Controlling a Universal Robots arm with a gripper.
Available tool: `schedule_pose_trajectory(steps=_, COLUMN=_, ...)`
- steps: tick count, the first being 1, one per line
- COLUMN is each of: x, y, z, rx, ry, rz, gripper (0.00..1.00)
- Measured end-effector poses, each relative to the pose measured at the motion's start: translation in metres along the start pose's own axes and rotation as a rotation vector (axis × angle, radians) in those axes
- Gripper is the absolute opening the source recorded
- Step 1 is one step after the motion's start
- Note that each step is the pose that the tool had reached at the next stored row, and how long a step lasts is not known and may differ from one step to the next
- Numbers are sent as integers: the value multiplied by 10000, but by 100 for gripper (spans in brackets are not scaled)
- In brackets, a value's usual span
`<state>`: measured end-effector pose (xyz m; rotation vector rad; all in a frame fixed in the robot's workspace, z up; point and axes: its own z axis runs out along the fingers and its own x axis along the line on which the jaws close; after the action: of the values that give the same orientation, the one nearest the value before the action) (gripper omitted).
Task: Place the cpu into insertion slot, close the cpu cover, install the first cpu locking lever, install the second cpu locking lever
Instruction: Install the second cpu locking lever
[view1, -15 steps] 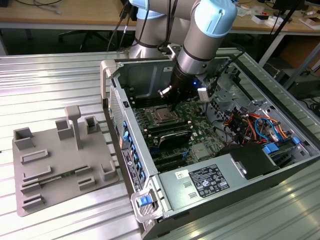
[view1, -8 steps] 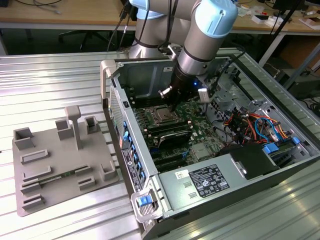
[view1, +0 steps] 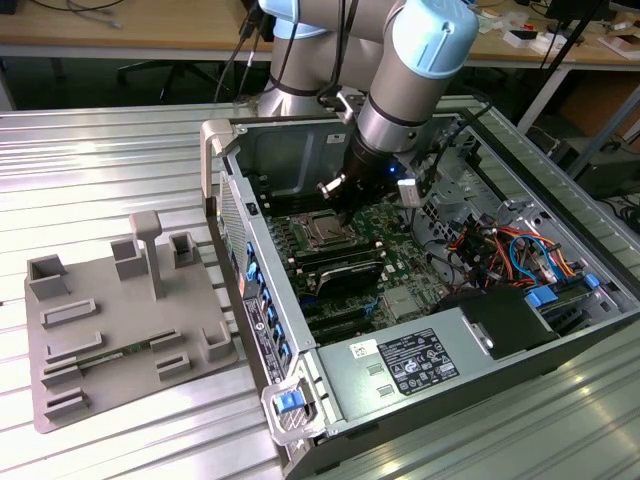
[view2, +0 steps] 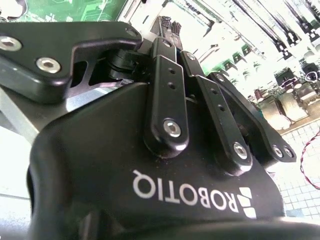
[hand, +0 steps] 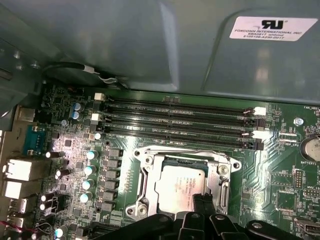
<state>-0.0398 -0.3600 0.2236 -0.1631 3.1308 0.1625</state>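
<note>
The cpu (hand: 180, 184) lies flat in the insertion slot (hand: 145, 192) on the green board, silvery top up. The silver cpu cover (hand: 182, 159) lies down around it as a frame. In the first wrist view my gripper (hand: 201, 204) stands over the chip's near edge, its black fingertips (hand: 199, 200) together and nothing between them. In the exterior view the gripper (view1: 343, 214) reaches down into the open case just beside the slot (view1: 322, 232). In the second wrist view the gripper's black links (view2: 167, 100) converge toward the tips. I cannot make out how the locking levers stand.
Long black memory slots (hand: 185, 122) run just beyond the socket, with the grey case wall (hand: 150, 45) behind. Capacitors (hand: 90, 170) and rear ports (hand: 20, 172) flank it. A power supply (view1: 420, 360) and coloured cables (view1: 500, 250) sit in the case. A grey fixture plate (view1: 120, 330) lies on the table.
</note>
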Motion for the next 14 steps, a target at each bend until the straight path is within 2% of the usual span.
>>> schedule_pose_trajectory(steps=9, x=11, y=-110, z=-11, rx=0, ry=0, rz=0, gripper=11)
schedule_pose_trajectory(steps=14, x=13, y=-135, z=-14, rx=0, ry=0, rz=0, gripper=11)
